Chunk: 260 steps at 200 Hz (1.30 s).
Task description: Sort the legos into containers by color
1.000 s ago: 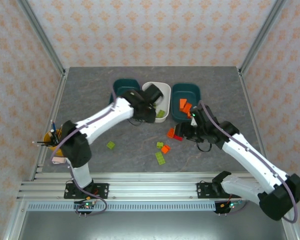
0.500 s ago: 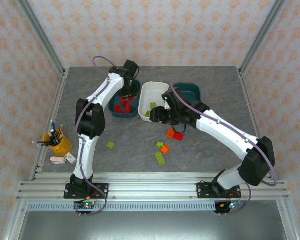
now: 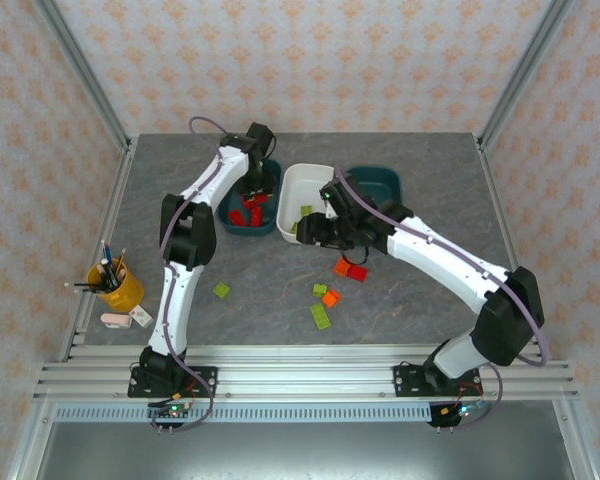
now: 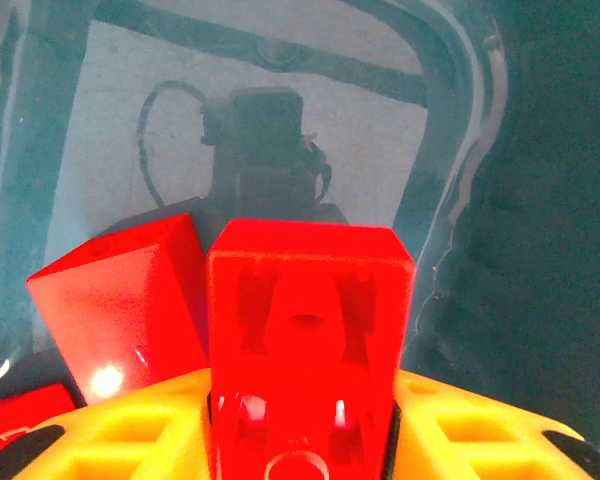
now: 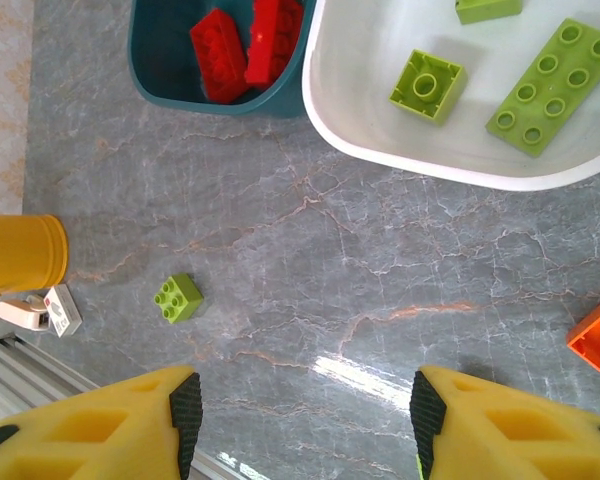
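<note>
In the left teal tub point(image 3: 248, 232), red legos point(image 3: 246, 214).

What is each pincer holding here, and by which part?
The left pincer is letting go of a red brick at its near end, a finger on each side; the right pincer stands open and holds nothing.
</note>
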Motion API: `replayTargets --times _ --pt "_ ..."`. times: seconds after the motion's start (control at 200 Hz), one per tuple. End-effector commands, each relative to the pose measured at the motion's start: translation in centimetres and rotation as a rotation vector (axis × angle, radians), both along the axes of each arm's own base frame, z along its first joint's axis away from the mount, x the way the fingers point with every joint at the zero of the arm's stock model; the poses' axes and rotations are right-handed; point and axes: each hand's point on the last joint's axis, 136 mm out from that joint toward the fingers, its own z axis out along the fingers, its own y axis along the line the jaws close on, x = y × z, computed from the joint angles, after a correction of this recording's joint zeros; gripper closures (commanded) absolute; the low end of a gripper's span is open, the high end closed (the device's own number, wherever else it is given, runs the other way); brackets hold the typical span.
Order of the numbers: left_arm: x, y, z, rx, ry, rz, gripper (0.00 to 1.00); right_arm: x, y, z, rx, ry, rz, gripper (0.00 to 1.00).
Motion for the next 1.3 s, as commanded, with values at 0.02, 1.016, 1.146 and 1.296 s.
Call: replayTargets --times 0.02,1.016,1.146,1.296 --pt "-0.1 -0.4 1.9 -0.010 -0.023 -0.010 0.50 0.3 0.3 0.3 -0.005 -0.012 0.012 0.41" --pt "-33.8 13.6 15.3 0.057 -0.258 0.553 0.19 -10.0 16.9 -8.4 -0.305 -0.137 0.586 0.26" --pt "-37.2 14.8 15.7 0.026 -0.299 0.584 0.20 -9.6 19.3 -10.3 -0.354 -0.155 0.596 0.22" --pt "-38.6 15.1 16.4 0.000 -0.324 0.575 0.20 -7.7 20.4 -12.6 -0.456 -0.187 0.562 0.22"
